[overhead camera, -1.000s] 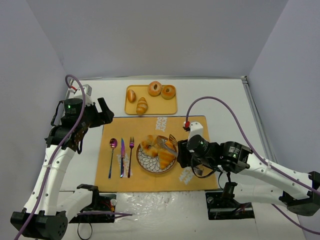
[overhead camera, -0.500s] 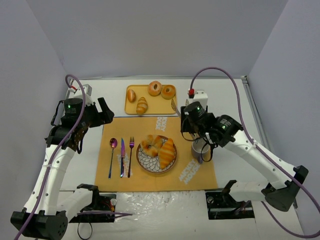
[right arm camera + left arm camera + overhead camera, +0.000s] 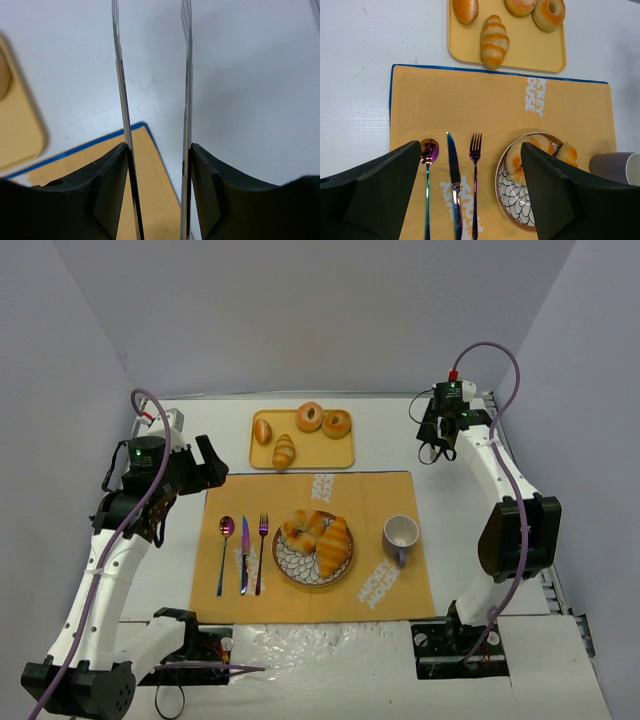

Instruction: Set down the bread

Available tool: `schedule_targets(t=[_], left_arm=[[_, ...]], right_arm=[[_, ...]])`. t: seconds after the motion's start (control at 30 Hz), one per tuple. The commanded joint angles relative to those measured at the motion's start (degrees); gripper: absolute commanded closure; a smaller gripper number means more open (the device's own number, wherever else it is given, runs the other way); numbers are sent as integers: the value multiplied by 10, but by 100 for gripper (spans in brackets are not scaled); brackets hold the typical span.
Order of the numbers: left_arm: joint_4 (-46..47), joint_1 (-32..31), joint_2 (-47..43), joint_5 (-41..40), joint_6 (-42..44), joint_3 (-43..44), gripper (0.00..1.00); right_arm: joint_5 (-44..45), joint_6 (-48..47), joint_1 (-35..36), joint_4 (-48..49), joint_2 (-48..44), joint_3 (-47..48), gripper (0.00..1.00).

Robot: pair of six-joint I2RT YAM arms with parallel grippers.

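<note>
A patterned plate (image 3: 291, 569) on the orange placemat (image 3: 370, 495) holds a croissant (image 3: 335, 545) and a round roll (image 3: 302, 530). The yellow tray (image 3: 322, 451) at the back holds several more breads. My right gripper (image 3: 433, 448) is off the mat's far right corner, over the white table. It is shut on metal tongs (image 3: 120, 75), whose two blades stand apart with nothing between them. My left gripper (image 3: 205, 465) hovers over the mat's left edge, open and empty. In the left wrist view its gripper (image 3: 470, 150) frames the cutlery and plate (image 3: 515, 200).
A spoon (image 3: 226, 540), knife (image 3: 244, 555) and fork (image 3: 263, 540) lie left of the plate. A white cup (image 3: 401, 534) stands to the plate's right. Grey walls close in on three sides.
</note>
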Motion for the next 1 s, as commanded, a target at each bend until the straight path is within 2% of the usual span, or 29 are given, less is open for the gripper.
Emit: schedule_targets(t=[0.0, 0.13, 0.43, 0.97], left_arm=[[39, 3, -1, 6, 1, 11, 22], [39, 3, 0, 6, 1, 11, 22], [39, 3, 1, 6, 2, 11, 22], [39, 3, 3, 5, 2, 11, 22]], right_arm=[[-7, 4, -39, 66, 64, 54, 53], [-17, 6, -67, 74, 128, 93, 50], [-29, 9, -78, 74, 231, 150, 45], [-15, 10, -78, 74, 281, 131, 34]])
